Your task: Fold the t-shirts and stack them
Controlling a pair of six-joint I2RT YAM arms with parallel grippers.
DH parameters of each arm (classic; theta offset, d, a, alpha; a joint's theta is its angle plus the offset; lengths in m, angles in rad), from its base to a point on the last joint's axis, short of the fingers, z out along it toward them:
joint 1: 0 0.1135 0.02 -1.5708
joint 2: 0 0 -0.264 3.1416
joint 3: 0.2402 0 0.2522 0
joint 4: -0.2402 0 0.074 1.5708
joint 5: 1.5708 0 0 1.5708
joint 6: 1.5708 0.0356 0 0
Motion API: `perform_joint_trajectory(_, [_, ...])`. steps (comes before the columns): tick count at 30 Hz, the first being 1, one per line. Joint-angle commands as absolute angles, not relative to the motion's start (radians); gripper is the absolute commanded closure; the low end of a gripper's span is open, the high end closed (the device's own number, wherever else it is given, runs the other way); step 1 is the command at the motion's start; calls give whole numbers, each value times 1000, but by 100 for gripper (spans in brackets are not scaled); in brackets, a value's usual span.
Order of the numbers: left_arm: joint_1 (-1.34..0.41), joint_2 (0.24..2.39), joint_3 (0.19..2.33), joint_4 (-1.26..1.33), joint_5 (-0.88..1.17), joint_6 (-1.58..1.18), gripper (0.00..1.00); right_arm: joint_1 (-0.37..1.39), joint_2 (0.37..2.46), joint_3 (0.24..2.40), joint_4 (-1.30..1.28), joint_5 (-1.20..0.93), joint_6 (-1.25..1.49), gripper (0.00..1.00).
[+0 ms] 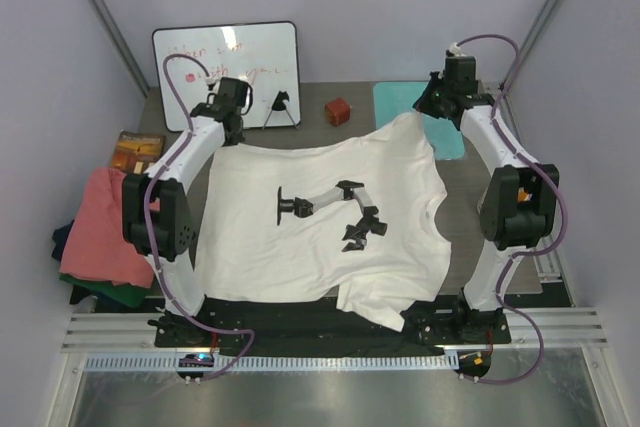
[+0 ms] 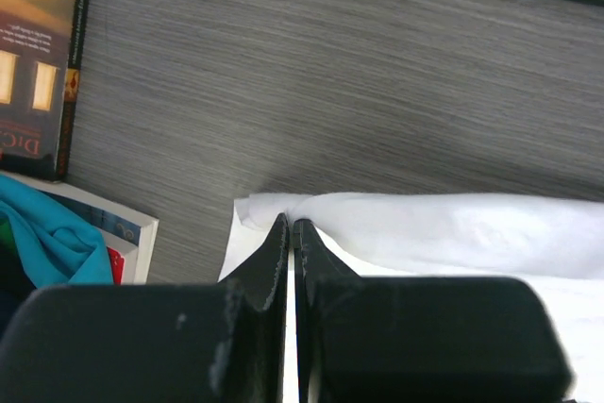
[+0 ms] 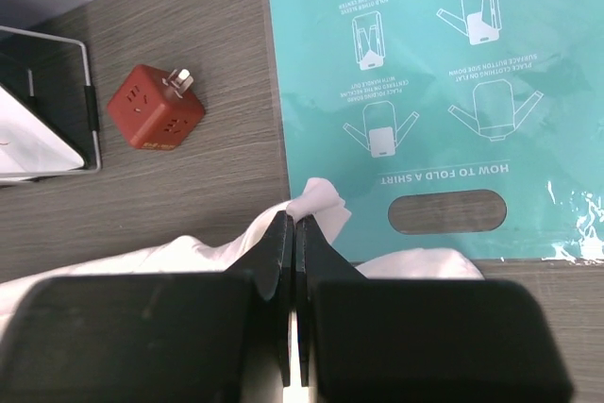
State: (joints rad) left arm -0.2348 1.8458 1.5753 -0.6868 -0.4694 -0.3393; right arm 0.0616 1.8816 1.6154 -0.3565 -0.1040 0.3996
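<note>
The white t-shirt [image 1: 300, 247] lies spread flat in the middle of the surface [image 1: 470, 247]. Its long axis runs from 9 to 3 o'clock, with the collar toward 3 and the hem toward 9. The left claw [image 2: 291, 228] is pressed together on the far hem corner at about 11 o'clock. The right claw [image 3: 291, 224] is clamped on the tip of the far sleeve at about 1 o'clock, right at the edge of the teal mat [image 3: 425, 92].

Both claws therefore hold the shirt's far long edge, and the rest of the cloth lies toward 6 o'clock from them. The likely next move is to lay that edge down flat, with each claw letting go of its own end.

The salmon-pink shirt [image 1: 100, 227] lies heaped at 9 o'clock on the dark green shirt [image 1: 110, 292] and the navy shirt [image 1: 62, 237].
</note>
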Motion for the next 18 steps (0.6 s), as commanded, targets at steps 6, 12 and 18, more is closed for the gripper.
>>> perform_joint_trajectory(6, [-225, 1870, 1677, -726, -575, -344, 100, 61, 1724, 1526, -291, -147, 373, 99])
perform_joint_trajectory(12, [-225, 1839, 1666, -739, -581, -368, 100, 63, 1586, 1356, -282, -196, 388, 99])
perform_joint_trajectory(18, [-225, 1799, 1589, -775, -594, -388, 100, 61, 1430, 1198, -301, -230, 399, 99])
